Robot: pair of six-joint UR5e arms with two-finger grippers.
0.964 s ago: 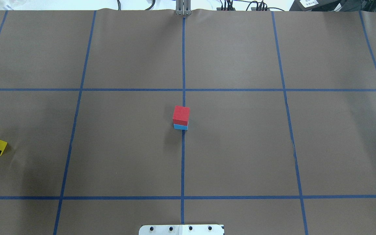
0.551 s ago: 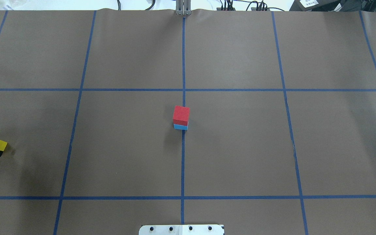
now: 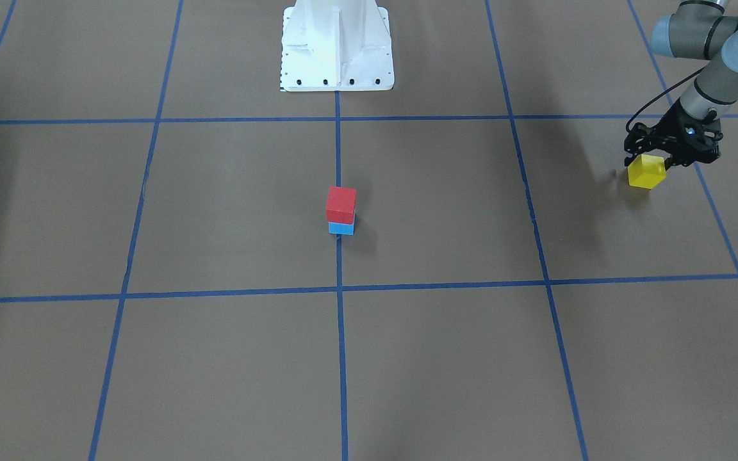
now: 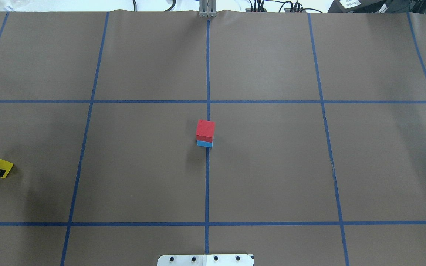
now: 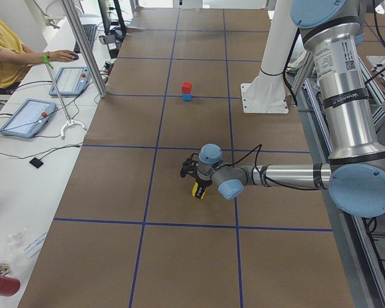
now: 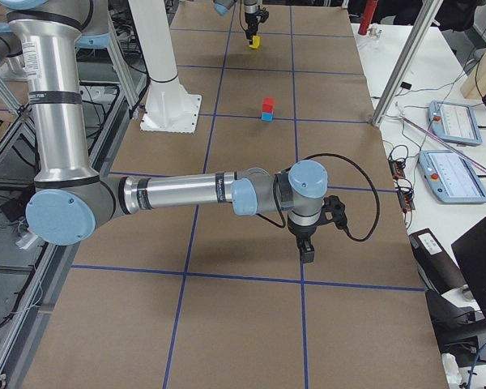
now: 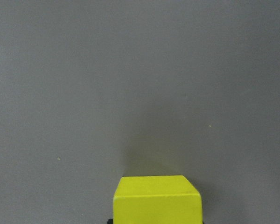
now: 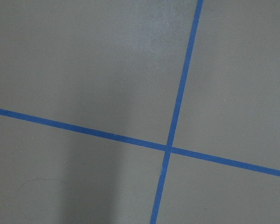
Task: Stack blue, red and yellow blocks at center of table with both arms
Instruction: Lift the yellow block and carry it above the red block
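Yellow block [image 4: 2, 167]: far out at 9 o'clock from the centre, well in from the surface [image 4: 272, 166] edge.
Left hand [image 3: 651, 157]: clamped on the yellow block's opposite side faces.
Red block [image 4: 205, 130]: at the centre, resting on the blue block [image 4: 204, 143].
Right hand [image 6: 308, 247]: out toward 3 o'clock, high over the surface; whether apart or together, cannot tell.
Handling: the yellow block is likely light, rigid and smooth-faced; flat sides gripped squarely should stop it twisting.
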